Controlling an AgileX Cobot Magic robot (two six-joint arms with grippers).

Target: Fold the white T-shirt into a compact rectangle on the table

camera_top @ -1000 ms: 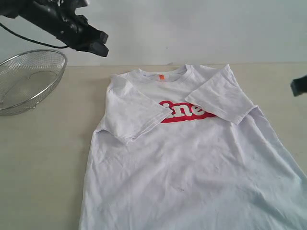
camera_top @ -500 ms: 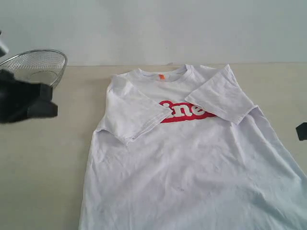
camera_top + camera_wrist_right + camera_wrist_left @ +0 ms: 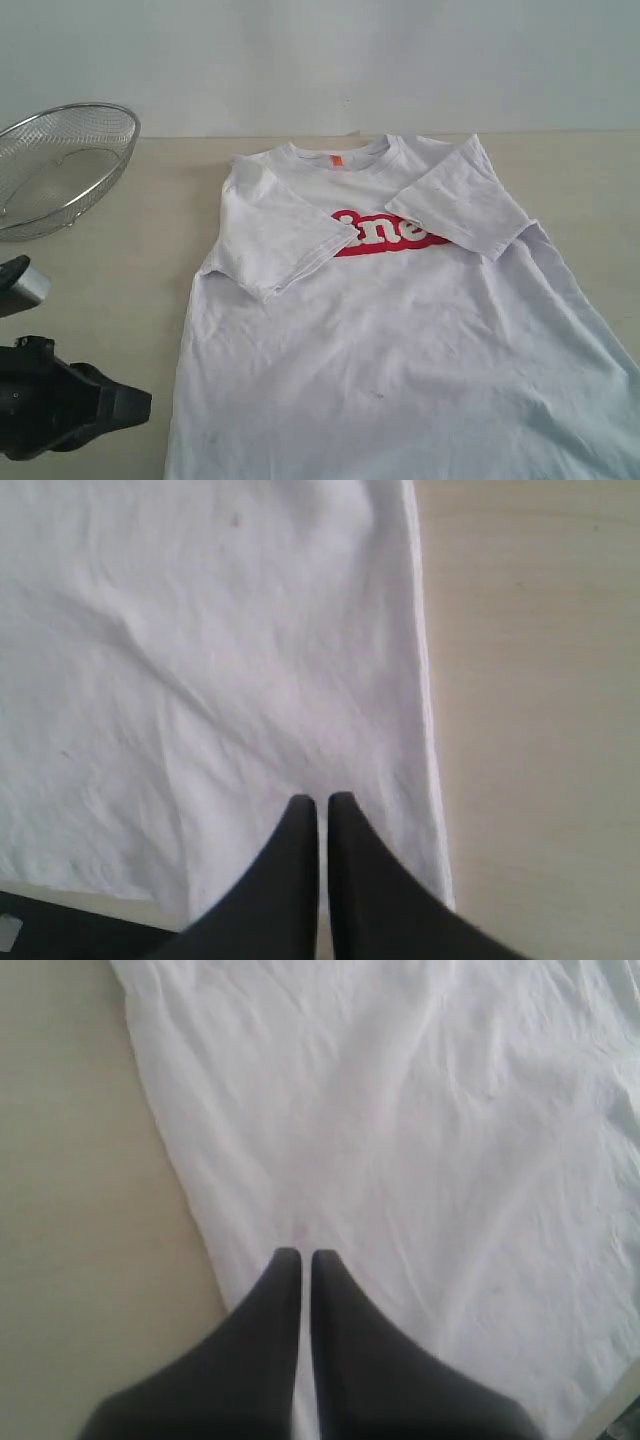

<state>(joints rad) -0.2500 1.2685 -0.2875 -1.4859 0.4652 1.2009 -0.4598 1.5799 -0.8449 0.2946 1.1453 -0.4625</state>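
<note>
item inspected: white t-shirt (image 3: 400,330), lying face up and spread on the counter (image 3: 120,250). its collar end is level with the wire basket (image 3: 65,165) and set apart from it. its hem end runs away from the basket and out of the exterior view.

work done: the basket-side sleeve (image 3: 285,235) is turned in over the chest. the far sleeve (image 3: 460,200) is turned in likewise. between them they cover both ends of the red lettering (image 3: 385,232). the orange neck tag (image 3: 337,160) shows at the collar.

work outstanding, in my judgement: the body is at full width and full length, with loose wrinkles. the side folds and the hem-to-collar folds are all left to do. no rectangle is formed yet, so the task is at an early stage.

left hand (image 3: 305,1257): clenched, tips together, grasping nothing. it is poised over the lower body of the shirt, just inside the basket-side edge.

right hand (image 3: 323,802): clenched, empty, over the cloth just inside the edge farthest from the basket, near the hem. it is outside the exterior view.

the left hand's tips do not press on the cloth; whether the right hand's tips do cannot be told.
</note>
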